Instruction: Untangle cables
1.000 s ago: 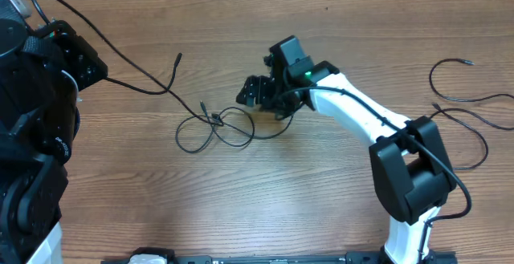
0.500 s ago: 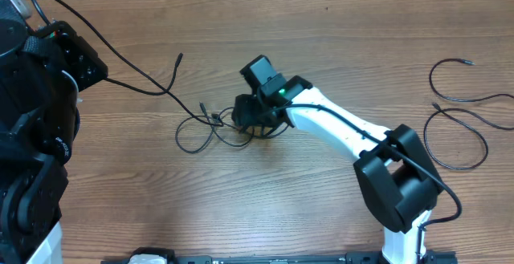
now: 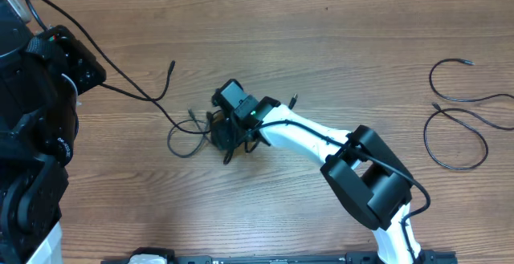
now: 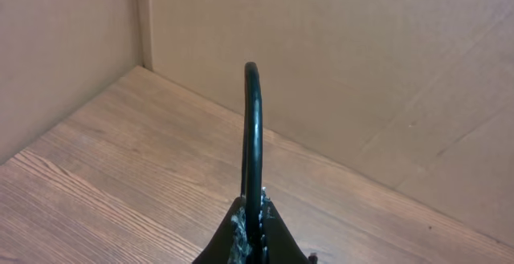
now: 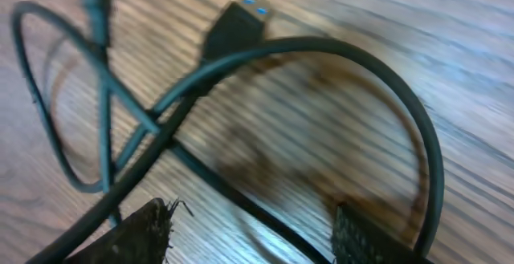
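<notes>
"Wood-grain table [image 3: 321, 39], cardboard walls at the back. Where is the knot?"

"Left of centre. The tangle [image 3: 191, 133] is a small clutch of thin black loops, and the right gripper [image 3: 229, 132] is right on its near edge. The left arm is well apart from it."

"Is the right one holding anything?"

"I don't think so. In its wrist view the 2 fingers [image 5: 152, 232] are spread, and crossing cords and a plug [image 5: 241, 19] lie on the wood between and beyond them. The view is blurred, so I can't tell if they touch."

"And the left gripper [image 4: 253, 224]?"

"Pressed together on the long cable [image 4: 253, 119], which arches up from its tips."

"Which way does that cable run?"

"Overhead, it slants from the left arm down to the tangle. That line seems the axis to pull along, with the right arm, being nearer, pinning a loop on the knot's right side."

"Any others?"

"2 loose cables [image 3: 458, 140] lie separate at the far right."
</notes>
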Available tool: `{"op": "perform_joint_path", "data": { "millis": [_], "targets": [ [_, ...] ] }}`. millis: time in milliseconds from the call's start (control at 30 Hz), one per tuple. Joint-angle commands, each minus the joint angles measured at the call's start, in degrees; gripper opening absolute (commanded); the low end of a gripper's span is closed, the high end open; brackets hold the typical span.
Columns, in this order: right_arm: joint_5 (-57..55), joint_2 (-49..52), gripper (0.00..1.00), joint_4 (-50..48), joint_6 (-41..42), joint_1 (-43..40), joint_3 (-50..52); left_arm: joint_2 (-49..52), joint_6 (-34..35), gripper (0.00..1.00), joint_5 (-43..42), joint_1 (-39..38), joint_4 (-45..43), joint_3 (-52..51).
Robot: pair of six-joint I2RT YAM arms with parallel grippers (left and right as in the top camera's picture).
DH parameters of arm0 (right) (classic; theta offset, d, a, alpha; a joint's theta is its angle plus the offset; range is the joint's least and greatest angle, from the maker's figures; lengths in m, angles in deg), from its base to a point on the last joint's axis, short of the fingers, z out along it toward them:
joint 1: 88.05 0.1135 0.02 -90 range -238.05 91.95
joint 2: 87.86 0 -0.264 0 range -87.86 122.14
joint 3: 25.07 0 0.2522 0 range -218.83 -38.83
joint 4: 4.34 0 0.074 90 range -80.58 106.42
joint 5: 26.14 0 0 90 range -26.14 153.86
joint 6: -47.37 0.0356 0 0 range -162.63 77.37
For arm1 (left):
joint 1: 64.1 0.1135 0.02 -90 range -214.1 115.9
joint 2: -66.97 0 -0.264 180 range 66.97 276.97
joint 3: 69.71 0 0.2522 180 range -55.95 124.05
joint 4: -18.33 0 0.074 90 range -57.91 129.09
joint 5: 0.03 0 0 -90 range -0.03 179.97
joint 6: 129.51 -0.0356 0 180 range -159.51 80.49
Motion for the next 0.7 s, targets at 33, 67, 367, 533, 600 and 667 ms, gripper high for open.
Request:
{"op": "perform_joint_path", "data": {
  "millis": [33,67,367,533,600,667],
  "targets": [
    [-5.2,0.0,0.51,-1.3,-3.0,0.0,-1.2,0.0,0.8,0.04,1.9,0.3,0.2,0.1],
    [-6.3,0.0,0.49,-1.6,-3.0,-0.1,-1.2,0.0,0.8,0.04,2.3,0.3,0.2,0.1],
    [-10.0,0.3,0.14,-4.7,-3.0,-1.6,-1.2,-0.2,3.2,0.04,4.1,0.3,-1.6,0.1],
    [-11.3,1.8,0.09,-6.2,-2.8,-2.5,-1.2,-2.0,6.8,0.04,2.5,0.3,-7.9,0.2],
    [-11.3,1.8,0.09,-6.1,-2.5,-2.7,-1.2,-3.3,6.8,0.04,1.5,0.3,-11.8,0.2],
    [-11.3,1.8,0.08,-6.2,-2.5,-2.7,-1.2,-4.8,6.8,0.04,1.5,0.3,-15.8,0.2]
  ]
}}
